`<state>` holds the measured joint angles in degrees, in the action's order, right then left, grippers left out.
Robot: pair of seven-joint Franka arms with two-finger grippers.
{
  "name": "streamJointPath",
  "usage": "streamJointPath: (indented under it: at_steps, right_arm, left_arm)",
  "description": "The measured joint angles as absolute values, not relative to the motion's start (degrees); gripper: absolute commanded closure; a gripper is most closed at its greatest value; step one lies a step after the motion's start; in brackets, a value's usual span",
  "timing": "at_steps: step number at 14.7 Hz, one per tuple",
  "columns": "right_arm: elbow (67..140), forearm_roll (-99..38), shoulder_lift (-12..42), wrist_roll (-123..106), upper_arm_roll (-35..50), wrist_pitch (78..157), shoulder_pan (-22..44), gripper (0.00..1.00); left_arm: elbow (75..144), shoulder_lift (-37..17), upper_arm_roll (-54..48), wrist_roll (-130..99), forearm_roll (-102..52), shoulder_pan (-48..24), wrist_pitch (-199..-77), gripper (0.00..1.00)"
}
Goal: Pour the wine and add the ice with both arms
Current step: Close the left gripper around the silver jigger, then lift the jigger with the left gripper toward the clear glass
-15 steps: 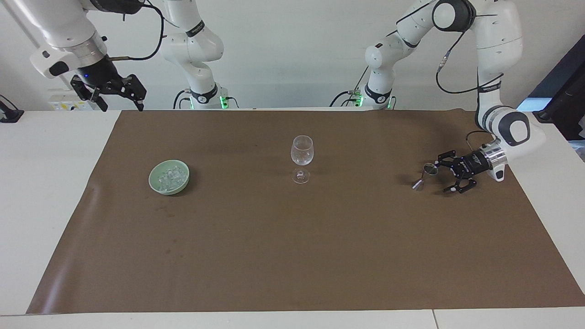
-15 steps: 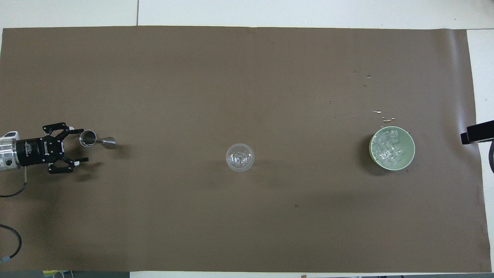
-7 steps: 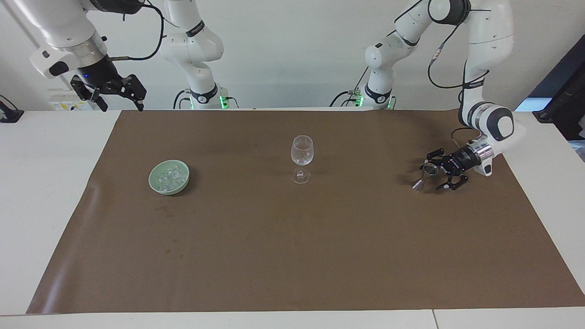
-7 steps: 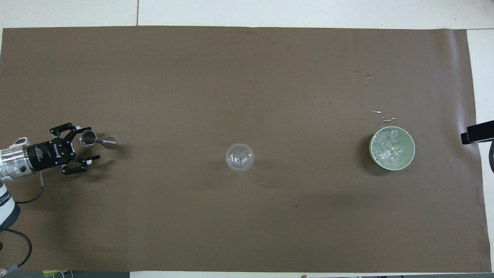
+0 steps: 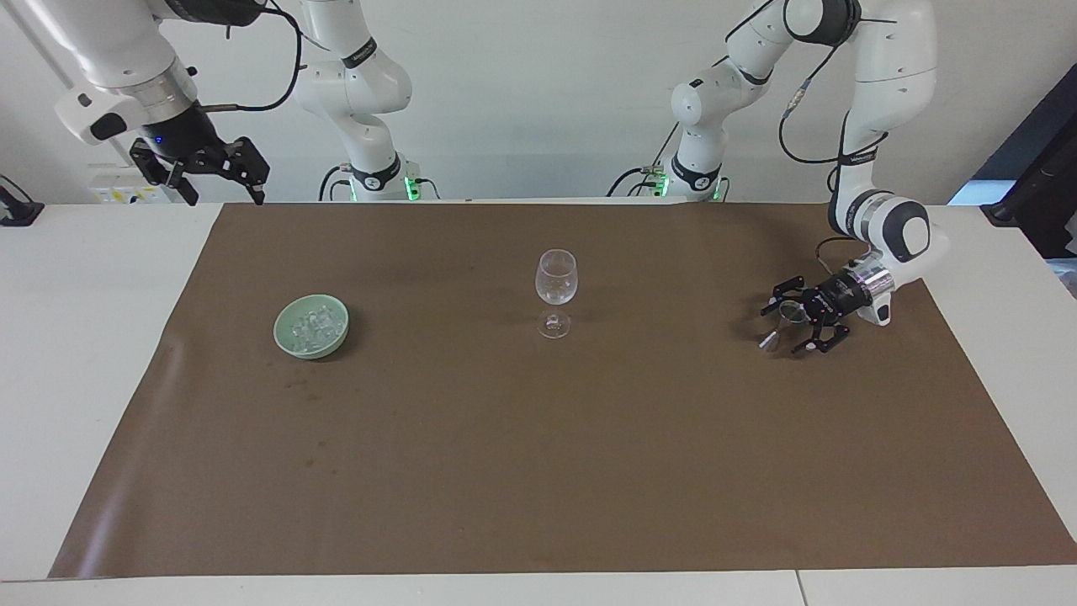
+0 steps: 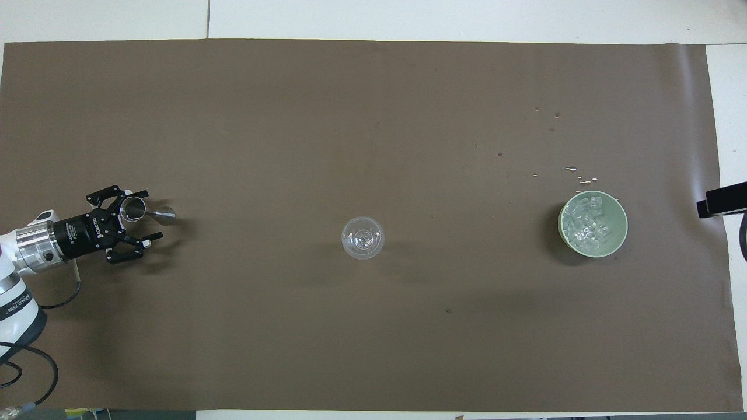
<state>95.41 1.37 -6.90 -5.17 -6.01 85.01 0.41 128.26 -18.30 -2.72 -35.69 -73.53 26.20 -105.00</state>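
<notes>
A small metal jigger stands on the brown mat toward the left arm's end; it also shows in the overhead view. My left gripper is open and low at the jigger, one finger on each side of its upper cup. A clear stemmed wine glass stands at the mat's middle. A pale green bowl toward the right arm's end holds the ice, several small clear cubes. My right gripper waits open, raised over the table's edge.
The brown mat covers most of the white table. Small wet drops lie on the mat just farther from the robots than the bowl. The right gripper does not show in the overhead view.
My left gripper has moved in toward the jigger, from beside it to having its open fingers around the jigger's cup. The right arm, glass and bowl have not moved.
</notes>
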Motion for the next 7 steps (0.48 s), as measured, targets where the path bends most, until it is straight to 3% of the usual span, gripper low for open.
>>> streamJointPath:
  at_steps: [2,4,6,7]
  right_arm:
    - [95.4,1.4,-6.9,-5.2,-6.0,85.0,0.4,0.00]
    - [95.4,1.4,-6.9,-5.2,-6.0,85.0,0.4,0.00]
    - [95.4,1.4,-6.9,-5.2,-6.0,85.0,0.4,0.00]
    - [95.4,1.4,-6.9,-5.2,-6.0,85.0,0.4,0.00]
  left_arm:
    - [128.7,-18.1,-2.7,-35.3,-74.0,26.2,-105.0,0.01]
    - [128.9,-18.0,-2.7,-34.6,-74.2,26.2,-104.9,0.10]
    - [129.1,-17.8,-2.7,-34.2,-74.3,26.2,-104.8,0.45]
    - [129.2,-17.7,-2.7,-34.1,-74.3,26.2,-104.6,0.74]
